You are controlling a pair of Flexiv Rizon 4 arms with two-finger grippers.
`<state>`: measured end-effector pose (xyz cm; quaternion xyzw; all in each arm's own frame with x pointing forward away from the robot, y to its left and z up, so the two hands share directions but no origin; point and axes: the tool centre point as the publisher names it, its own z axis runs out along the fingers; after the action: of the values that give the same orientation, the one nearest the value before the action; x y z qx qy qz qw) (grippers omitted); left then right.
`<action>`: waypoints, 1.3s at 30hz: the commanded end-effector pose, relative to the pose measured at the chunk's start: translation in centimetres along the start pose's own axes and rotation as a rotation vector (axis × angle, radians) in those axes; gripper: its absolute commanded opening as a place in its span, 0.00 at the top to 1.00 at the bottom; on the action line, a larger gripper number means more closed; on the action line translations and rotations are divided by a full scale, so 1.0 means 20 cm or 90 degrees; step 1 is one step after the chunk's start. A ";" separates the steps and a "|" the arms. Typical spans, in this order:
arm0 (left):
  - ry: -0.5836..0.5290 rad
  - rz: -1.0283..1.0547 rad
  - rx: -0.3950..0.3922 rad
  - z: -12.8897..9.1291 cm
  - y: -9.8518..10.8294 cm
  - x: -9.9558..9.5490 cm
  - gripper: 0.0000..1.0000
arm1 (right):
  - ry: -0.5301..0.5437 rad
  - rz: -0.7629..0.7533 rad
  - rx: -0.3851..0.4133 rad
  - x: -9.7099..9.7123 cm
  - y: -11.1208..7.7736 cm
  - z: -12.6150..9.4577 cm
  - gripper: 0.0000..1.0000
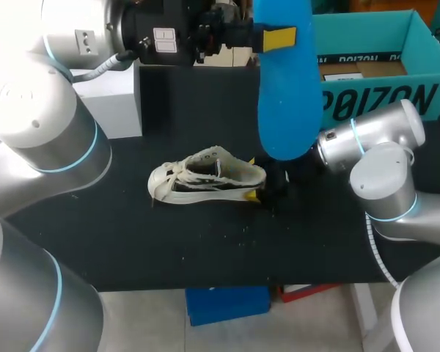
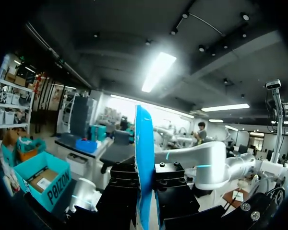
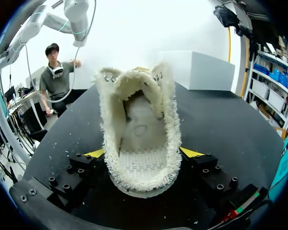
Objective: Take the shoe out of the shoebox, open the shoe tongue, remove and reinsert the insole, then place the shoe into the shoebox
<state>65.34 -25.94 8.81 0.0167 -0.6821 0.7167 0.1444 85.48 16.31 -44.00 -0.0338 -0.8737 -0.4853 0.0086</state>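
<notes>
Our left pincer (image 1: 276, 37) sits at the top centre of the head view, clamped on the blue insole (image 1: 287, 95), which hangs from it down toward the middle of the frame. The left wrist view bears this out: the insole stands edge-on between the two black fingers, pressed from both sides. Our right pincer (image 1: 255, 180) is just right of centre, closed around the heel of the shoe (image 1: 202, 176), with one yellow tip on each side of the heel. The shoe rests on the black table (image 1: 132, 242) in the middle of the frame, toe pointing left. It is well apart from the teal shoebox (image 1: 396, 92) at the upper right.

The right wrist view looks straight into the shoe's opening ahead of the fingers, and we see the mouth spread wide with a bare footbed inside. So we judge the insole is out and reinsertion is the step in hand. Next, the left arm must bring the insole down, aim its front end into the opening and slide it toward the toe. Meanwhile the right pincer needs to hold the heel steady. The mouth is narrow, so the insole could catch on the fuzzy collar.
</notes>
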 end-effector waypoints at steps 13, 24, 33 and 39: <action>-0.002 0.000 -0.001 0.00 0.00 0.00 1.00 | 0.019 -0.021 0.179 0.01 -0.03 -0.21 0.00; -0.002 0.000 -0.001 0.00 0.00 0.00 1.00 | -0.002 -0.044 0.307 0.00 0.00 -0.28 0.00; -0.002 0.000 -0.001 0.00 0.00 0.00 1.00 | -0.032 -0.052 0.370 -0.01 0.03 -0.31 0.00; -0.002 0.000 -0.001 0.00 0.00 0.00 1.00 | -0.040 -0.061 0.409 -0.03 0.08 -0.30 0.00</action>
<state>65.30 -25.85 8.77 0.0170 -0.6822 0.7166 0.1442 85.88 11.47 -39.88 -0.0020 -0.9705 -0.2390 -0.0323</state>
